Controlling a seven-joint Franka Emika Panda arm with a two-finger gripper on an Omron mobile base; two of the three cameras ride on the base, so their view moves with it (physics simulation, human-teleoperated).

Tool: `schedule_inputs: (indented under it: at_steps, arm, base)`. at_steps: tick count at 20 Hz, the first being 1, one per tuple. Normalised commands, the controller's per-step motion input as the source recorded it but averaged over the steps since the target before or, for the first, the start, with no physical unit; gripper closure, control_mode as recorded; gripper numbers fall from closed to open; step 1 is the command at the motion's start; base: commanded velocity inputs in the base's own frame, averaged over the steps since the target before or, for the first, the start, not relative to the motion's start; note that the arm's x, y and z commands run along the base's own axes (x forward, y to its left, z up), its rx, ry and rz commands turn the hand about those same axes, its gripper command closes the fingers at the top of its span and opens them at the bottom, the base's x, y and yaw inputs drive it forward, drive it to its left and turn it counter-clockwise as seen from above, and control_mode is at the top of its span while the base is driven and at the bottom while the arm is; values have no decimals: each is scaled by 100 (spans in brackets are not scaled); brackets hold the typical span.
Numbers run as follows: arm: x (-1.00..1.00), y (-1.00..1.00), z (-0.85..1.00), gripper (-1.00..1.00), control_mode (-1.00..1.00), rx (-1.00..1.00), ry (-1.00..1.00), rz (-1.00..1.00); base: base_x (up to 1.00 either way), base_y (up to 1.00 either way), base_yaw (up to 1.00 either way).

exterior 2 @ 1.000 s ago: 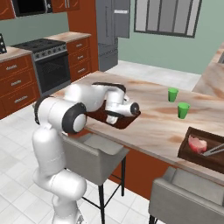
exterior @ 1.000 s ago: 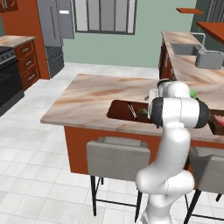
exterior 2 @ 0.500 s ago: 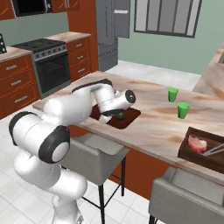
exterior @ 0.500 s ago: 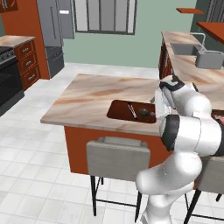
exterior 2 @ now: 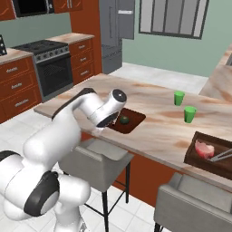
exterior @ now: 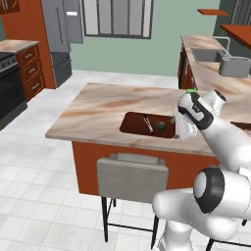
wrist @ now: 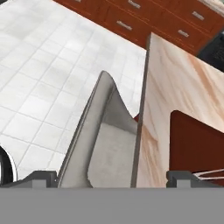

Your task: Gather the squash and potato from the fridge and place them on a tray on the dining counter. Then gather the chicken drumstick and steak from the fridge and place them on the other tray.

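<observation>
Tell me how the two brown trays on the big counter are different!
The near tray holds a small dark green squash; the far tray holds pink steak. The near tray sits beside the robot's arm; the far tray sits past the green cups. The near tray is flat and reddish-brown; the far tray is darker brown and rimmed.

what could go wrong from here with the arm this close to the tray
The open gripper hangs at the dining counter edge, over a stool; a careless swing could clip either. The arm also sits beside the tray holding the squash, so a sweep might nudge it. The other tray, with the steak, lies near the counter's front edge.
</observation>
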Motion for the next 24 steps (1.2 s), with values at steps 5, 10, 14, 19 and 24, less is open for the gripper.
schedule_inputs:
  at_steps: [5, 10, 14, 19, 24]
  arm:
    - [-47, 30, 0, -100, -100, -47, 0, 14]
    - [-42, 14, 0, -100, -100, -48, 3, 15]
    - [-65, 0, 0, -100, -100, -12, -4, 3]
    - [-59, 0, -7, -100, -100, -5, -3, 1]
    - [-76, 0, -8, -100, -100, -7, -6, 11]
  base:
    - [0, 0, 0]
    - [0, 0, 0]
    - [0, 0, 0]
    - [0, 0, 0]
    - [0, 0, 0]
